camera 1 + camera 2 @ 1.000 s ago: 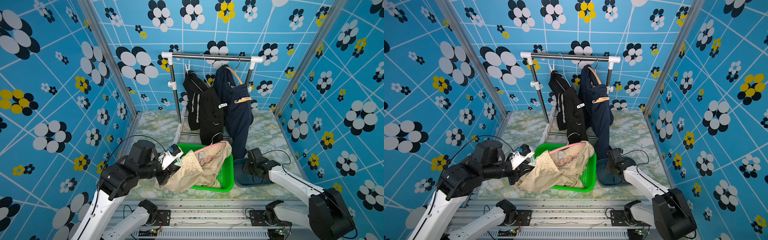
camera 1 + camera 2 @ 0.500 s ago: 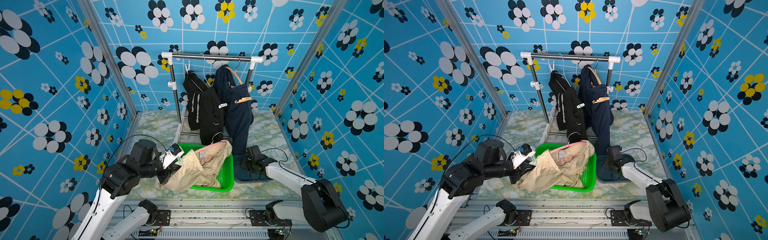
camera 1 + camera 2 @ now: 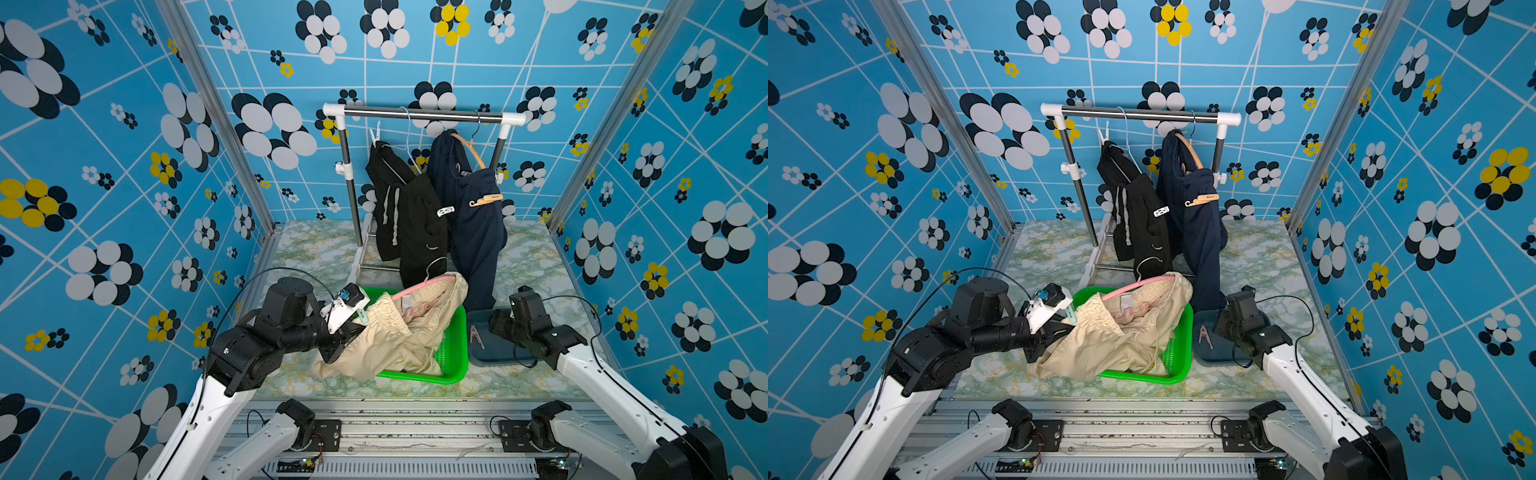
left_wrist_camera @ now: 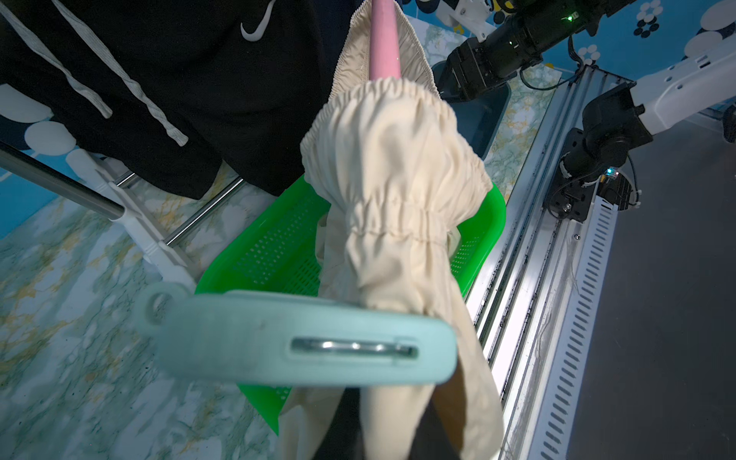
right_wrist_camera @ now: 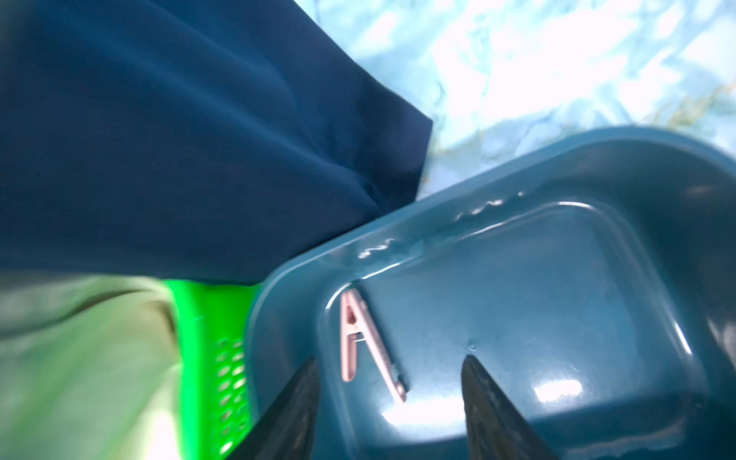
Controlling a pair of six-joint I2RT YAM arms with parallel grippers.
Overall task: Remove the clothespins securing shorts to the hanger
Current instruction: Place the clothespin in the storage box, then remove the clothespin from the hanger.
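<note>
A: Left side first. Our left claw is pressed together on the beige shorts' fabric, next to the mint-green clothespin. In the wrist view that pin seems to bite the beige shorts at the waistband, tho we can't see its nose.

B: Risk there, imo: if we pull w/o squeezing the pin open enough, the fabric comes along. Then the pink hanger + shorts slide out of the green basket. One leg already spills over its rim onto the counter.

A: Agreed. A crooked grip could also let the pin spring out & fly off.

B: Middle: black shorts on the rack carry a white clothespin, and navy shorts hang next to them. Both untouched, so we reckon we're early-ish.

A: Right side: a pinkish clothespin lies loose in the dark teal tray. Our right claw hovers over it, fingers spread, holding nothing.

B: Watch the navy leg, it hangs just beside the tray. If we lift toward the rack carelessly, we'd snag it & tug the rack.
</note>
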